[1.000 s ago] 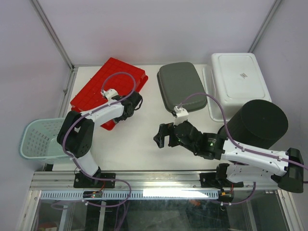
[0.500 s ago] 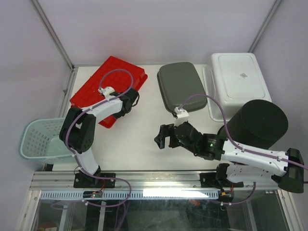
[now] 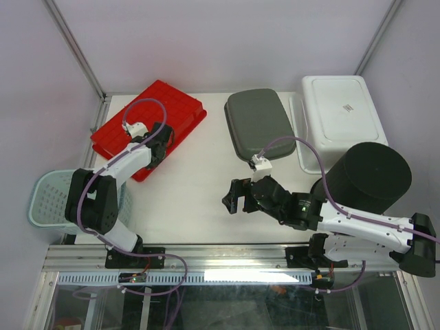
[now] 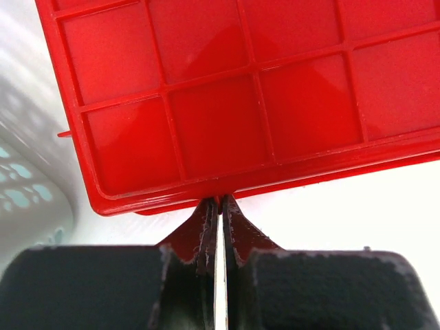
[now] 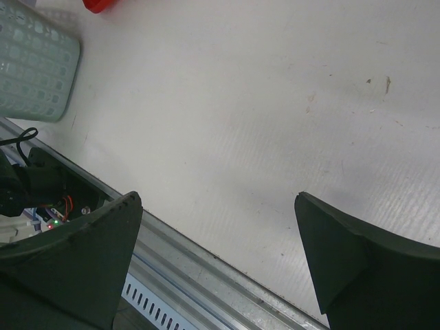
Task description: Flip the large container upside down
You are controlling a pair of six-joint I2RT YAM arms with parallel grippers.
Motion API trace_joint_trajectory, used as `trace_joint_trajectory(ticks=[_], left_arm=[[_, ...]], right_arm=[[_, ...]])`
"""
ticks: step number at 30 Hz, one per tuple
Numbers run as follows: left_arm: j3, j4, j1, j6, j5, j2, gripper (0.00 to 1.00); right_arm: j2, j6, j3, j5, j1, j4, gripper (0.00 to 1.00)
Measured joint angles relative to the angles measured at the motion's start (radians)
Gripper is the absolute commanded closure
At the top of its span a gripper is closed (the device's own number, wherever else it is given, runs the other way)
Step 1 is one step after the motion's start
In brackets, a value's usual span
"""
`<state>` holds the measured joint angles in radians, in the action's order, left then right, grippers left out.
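Note:
The large red container (image 3: pixel 155 113) lies flat at the back left of the table, its grid-ribbed face up. My left gripper (image 3: pixel 162 146) is at its near right edge. In the left wrist view the jaws stand almost together, their tips pinching the thin red rim (image 4: pixel 220 196) of the container (image 4: pixel 227 103). My right gripper (image 3: pixel 234 196) hovers open over the bare middle of the table, well apart from the container. Nothing is between its fingers (image 5: pixel 214 199).
A teal perforated basket (image 3: pixel 51 199) sits off the table's left edge, close to the container's near corner. A grey lidded case (image 3: pixel 260 124), a white tub (image 3: pixel 342 113) and a black cylinder (image 3: pixel 368 177) stand to the right. A metal rail (image 5: pixel 206 275) runs along the front.
My left gripper has shut on the red rim and swung left, and the red container has slid left with it. The right arm has barely moved.

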<state>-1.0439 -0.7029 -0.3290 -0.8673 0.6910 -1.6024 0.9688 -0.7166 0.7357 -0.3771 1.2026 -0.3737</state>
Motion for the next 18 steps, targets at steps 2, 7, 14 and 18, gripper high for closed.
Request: trace_joint_trajectory(ticks=[2,7,14,18], left_arm=[[0.003,0.011,0.024,0.042,-0.005,0.028,1.00],[0.003,0.038,0.085,0.173,-0.020,0.060,1.00],[-0.006,0.052,0.115,0.338,-0.035,0.060,0.60],[-0.064,0.039,0.121,0.362,-0.083,0.058,0.22]], right_arm=[[0.000,0.000,0.000,0.000,0.000,0.000,0.03],[0.000,-0.001,0.000,0.000,0.000,0.000,0.03],[-0.016,-0.009,-0.003,-0.001,0.000,-0.012,0.03],[-0.036,-0.011,-0.008,-0.002,0.000,-0.017,0.03]])
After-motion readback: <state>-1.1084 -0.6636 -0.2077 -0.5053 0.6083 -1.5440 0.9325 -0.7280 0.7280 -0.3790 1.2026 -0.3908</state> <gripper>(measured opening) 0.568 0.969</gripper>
